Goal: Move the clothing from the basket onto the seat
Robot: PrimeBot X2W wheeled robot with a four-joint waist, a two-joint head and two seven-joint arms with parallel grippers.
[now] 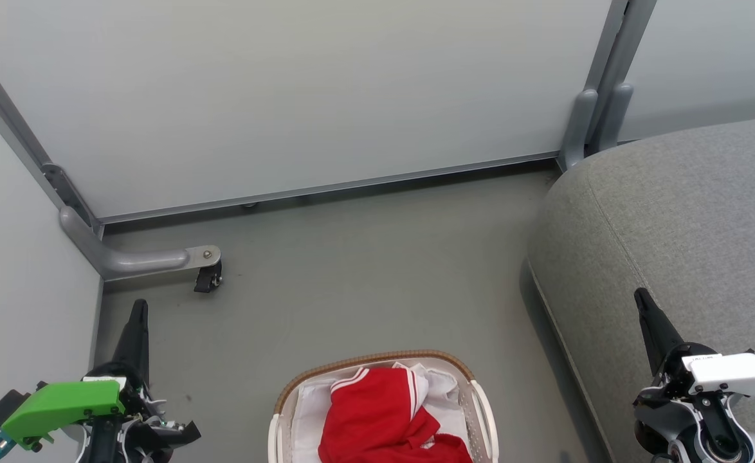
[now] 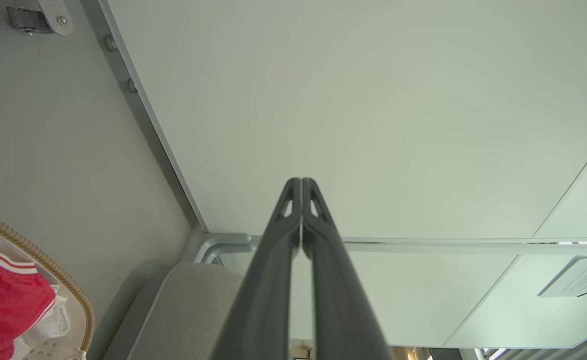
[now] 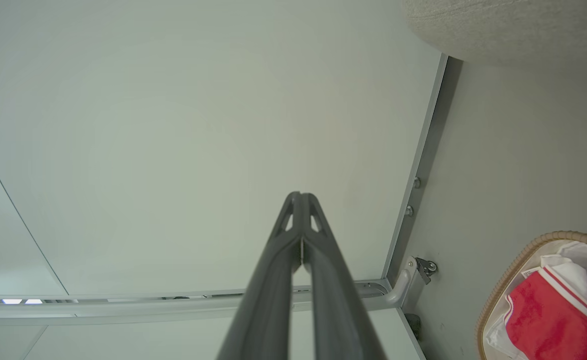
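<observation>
Red clothing (image 1: pixel 381 418) with white stripe trim lies heaped in the off-white basket (image 1: pixel 480 402) with a brown woven rim, on the floor at the bottom centre of the head view. The grey seat (image 1: pixel 673 212) fills the right side. My left gripper (image 1: pixel 138 308) is shut and empty at the lower left, well left of the basket. My right gripper (image 1: pixel 641 297) is shut and empty at the lower right, over the seat's front part. The left wrist view catches the clothing (image 2: pixel 3 305), the basket's rim (image 2: pixel 68 292) and the seat (image 2: pixel 193 305). The right wrist view catches the clothing (image 3: pixel 548 315) and basket (image 3: pixel 511 267).
Pale partition panels (image 1: pixel 300 90) stand behind and to the left. A grey metal foot with a black caster (image 1: pixel 207 278) sticks out onto the floor at the left. A grey post (image 1: pixel 590 122) stands at the seat's far corner. Open grey floor (image 1: pixel 364 276) lies beyond the basket.
</observation>
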